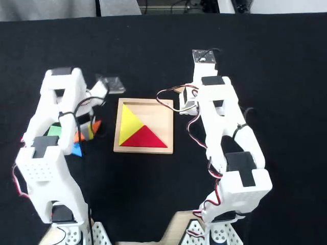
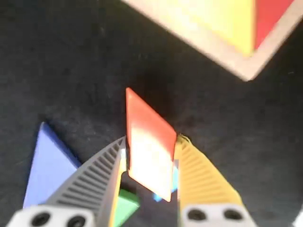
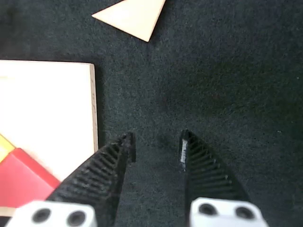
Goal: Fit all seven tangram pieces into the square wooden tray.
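The left tool [image 2: 151,142] pinched an orange parallelogram wooden piece [image 2: 146,125], its long axis pointing away toward a corner of the square wooden tray [image 2: 213,52]. Open black surface [image 2: 71,71] lay between them. The right tool [image 3: 156,142], spread, stood just beside the tray's edge. A yellow triangle [image 1: 129,121] and a red triangle [image 1: 145,138] lay inside.

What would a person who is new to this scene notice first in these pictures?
The wooden tray at the middle of the black table, holding a yellow triangle and a red triangle. Next, the left gripper, shut on an orange piece. The right gripper is open beside the tray.
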Available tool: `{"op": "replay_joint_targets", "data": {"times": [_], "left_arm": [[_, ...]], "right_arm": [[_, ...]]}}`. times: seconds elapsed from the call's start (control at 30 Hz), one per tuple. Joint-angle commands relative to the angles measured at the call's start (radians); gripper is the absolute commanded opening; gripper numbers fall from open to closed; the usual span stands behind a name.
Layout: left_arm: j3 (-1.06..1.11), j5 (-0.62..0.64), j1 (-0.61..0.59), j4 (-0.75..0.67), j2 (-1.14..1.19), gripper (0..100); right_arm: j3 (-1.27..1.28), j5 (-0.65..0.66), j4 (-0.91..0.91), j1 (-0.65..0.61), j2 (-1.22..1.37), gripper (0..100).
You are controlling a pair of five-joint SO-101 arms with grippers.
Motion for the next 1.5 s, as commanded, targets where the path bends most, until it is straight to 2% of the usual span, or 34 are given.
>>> {"op": "replay_joint_targets", "data": {"times": [0.0,0.13,0.33,0.53,0.67,0.8,0.97,1.1,1.2,1.37,1.47], "left_arm": [[-0.242,0.204,0.088,0.193,-0.025,3],[-0.364,0.525,0.166,0.203,-0.025,3],[-0.392,0.895,0.308,0.203,-0.097,3],[-0.306,1.077,0.495,0.183,-0.347,3],[-0.194,1.171,0.518,0.112,-0.451,3],[-0.062,1.166,0.466,0.043,-0.502,3],[0.039,0.908,0.262,-0.058,-0.514,4],[0.081,0.787,0.099,-0.078,-0.511,15],[0.113,0.700,0.041,-0.120,-0.509,21],[0.259,0.485,0.030,-0.368,-0.509,22],[0.378,0.413,0.027,-0.600,-0.508,21]], "right_arm": [[-0.010,0.009,-0.012,0.051,-0.070,16.5],[-0.018,0.009,-0.015,0.107,-0.071,16.5],[-0.030,0.003,-0.017,0.204,-0.071,16.5],[-0.039,0.000,-0.017,0.233,-0.070,16.5],[-0.039,0.000,-0.017,0.232,-0.070,16.5],[-0.039,0.002,-0.017,0.232,-0.070,16.5],[-0.039,0.006,-0.017,0.229,-0.067,16.5],[-0.039,0.008,-0.017,0.226,-0.064,16.5],[-0.033,0.008,-0.040,0.216,-0.062,16.5],[0.001,0.008,-0.072,0.201,-0.062,16.5],[0.018,0.008,-0.100,0.199,-0.062,16.5]]}}
